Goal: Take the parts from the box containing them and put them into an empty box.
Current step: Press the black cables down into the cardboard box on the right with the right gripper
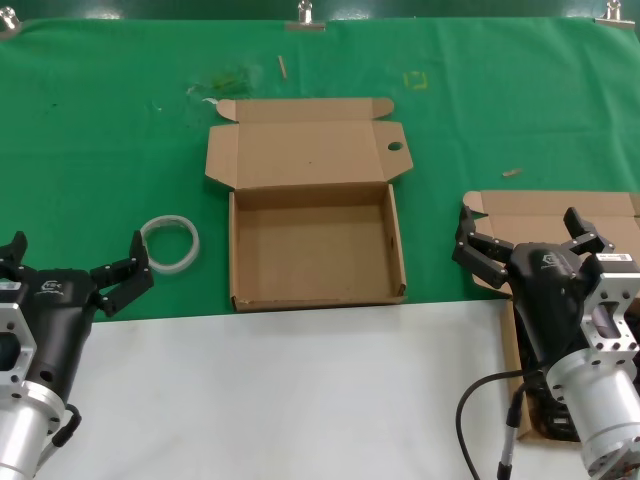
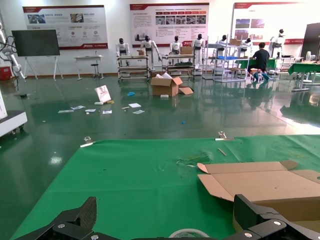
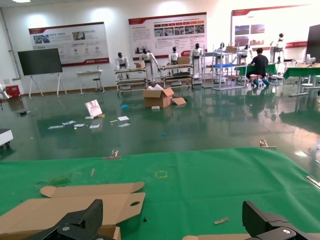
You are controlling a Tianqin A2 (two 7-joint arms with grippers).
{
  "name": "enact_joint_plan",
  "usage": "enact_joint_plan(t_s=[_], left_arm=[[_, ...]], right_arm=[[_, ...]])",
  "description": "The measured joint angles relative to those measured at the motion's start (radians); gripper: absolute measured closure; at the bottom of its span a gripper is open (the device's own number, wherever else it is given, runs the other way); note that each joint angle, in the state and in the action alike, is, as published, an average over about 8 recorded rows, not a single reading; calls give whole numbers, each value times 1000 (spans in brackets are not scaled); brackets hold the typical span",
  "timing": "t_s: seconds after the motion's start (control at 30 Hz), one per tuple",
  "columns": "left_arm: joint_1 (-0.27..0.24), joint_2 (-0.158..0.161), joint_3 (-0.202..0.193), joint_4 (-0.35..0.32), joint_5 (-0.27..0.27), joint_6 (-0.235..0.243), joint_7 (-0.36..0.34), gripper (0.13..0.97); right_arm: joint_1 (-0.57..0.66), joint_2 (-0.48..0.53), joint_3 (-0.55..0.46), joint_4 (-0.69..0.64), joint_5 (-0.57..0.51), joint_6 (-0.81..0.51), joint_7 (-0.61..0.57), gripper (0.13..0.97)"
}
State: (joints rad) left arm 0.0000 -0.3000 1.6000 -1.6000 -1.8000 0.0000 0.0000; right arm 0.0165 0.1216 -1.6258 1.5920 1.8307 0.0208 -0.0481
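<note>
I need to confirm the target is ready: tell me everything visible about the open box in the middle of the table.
The empty box is a shallow brown cardboard mailer, sitting flat on the green cloth, its front edge at the white surface. Its hinged lid lies open at the far side, flaps spread, one with a small round hole. Nothing is inside. The white tape ring lies apart on its left.

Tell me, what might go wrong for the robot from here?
The right end effector hovers open above the box at the right, hiding most of the black cables, so a grab could miss or snag them. The empty box has its lid lying open; a carried cable might catch it. The white tape ring lies close to the left end effector.
</note>
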Motion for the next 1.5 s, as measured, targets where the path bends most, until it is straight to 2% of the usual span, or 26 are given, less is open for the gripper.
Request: enact_joint_plan(t_s=[1.13, 1.3, 1.5], left_arm=[[0, 0, 0, 0, 0, 0, 0, 132], [0, 0, 0, 0, 0, 0, 0, 132], [0, 0, 0, 0, 0, 0, 0, 132]], right_arm=[[-19, -1, 0, 18, 2, 31, -14, 129], [-43, -1, -52, 55, 88, 140, -101, 129], [-68, -2, -146, 111, 254, 366, -330, 129]])
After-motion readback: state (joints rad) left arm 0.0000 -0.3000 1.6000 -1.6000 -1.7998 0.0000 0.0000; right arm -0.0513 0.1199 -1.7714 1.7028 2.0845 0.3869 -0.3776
